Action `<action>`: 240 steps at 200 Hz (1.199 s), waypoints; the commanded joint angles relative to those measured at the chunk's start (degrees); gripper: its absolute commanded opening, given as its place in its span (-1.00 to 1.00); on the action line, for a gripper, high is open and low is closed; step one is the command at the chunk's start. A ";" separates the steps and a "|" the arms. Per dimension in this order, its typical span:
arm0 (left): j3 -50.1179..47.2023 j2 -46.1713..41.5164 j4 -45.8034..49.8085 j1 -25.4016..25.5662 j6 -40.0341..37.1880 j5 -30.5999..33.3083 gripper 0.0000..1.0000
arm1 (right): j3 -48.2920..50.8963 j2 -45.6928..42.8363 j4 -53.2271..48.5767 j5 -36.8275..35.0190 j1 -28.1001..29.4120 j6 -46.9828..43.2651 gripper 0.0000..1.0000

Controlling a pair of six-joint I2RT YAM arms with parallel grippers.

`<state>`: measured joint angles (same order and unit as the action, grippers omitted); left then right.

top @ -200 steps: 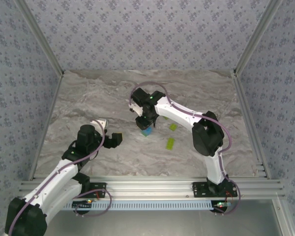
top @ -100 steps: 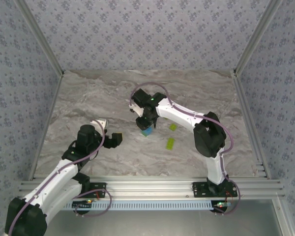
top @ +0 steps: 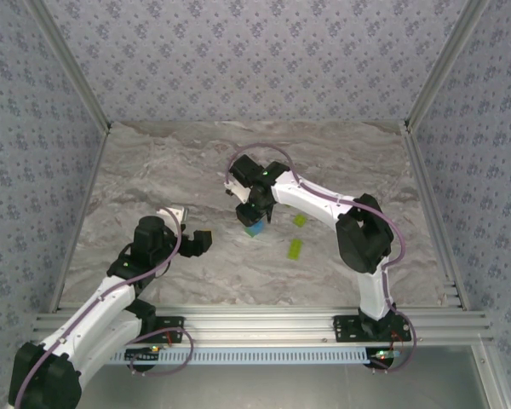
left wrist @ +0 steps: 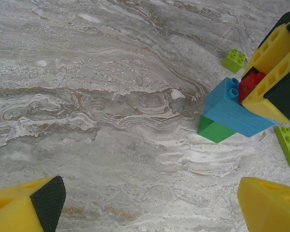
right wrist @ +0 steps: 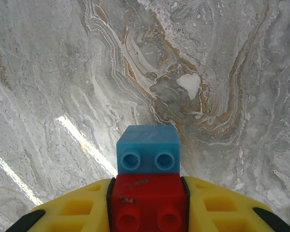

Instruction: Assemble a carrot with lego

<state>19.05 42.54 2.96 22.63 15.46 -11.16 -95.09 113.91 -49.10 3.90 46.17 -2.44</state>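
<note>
Your right tool (right wrist: 146,205), arm stretched forward, pinches the carrot (left wrist: 232,108); your left tool (left wrist: 150,205) hangs spread, bare desk (left wrist: 96,145) ahead of it.

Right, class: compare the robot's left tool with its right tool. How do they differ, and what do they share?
The left tool is open; the right tool is shut. The left tool holds nothing above the bare table; the right tool grips a red brick joined to a blue brick. Both have yellow fingers with black pads.
</note>
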 commanded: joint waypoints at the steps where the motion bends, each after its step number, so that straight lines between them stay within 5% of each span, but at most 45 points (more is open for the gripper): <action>1: 2.75 -0.08 -1.20 0.47 -0.94 -0.30 0.87 | 2.26 4.91 -4.43 -0.90 0.65 -0.51 -0.40; 152: 2.75 0.00 -1.17 0.48 -0.87 -0.45 0.87 | 12.65 5.63 1.32 -4.22 1.90 1.87 -0.44; 240: 2.86 0.17 -1.21 0.44 -0.87 -0.52 0.87 | -2.83 -0.44 -5.18 -5.52 0.38 1.02 -0.45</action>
<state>19.05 42.54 2.98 22.63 15.46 -11.16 -93.86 112.86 -47.86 -0.32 47.29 -1.54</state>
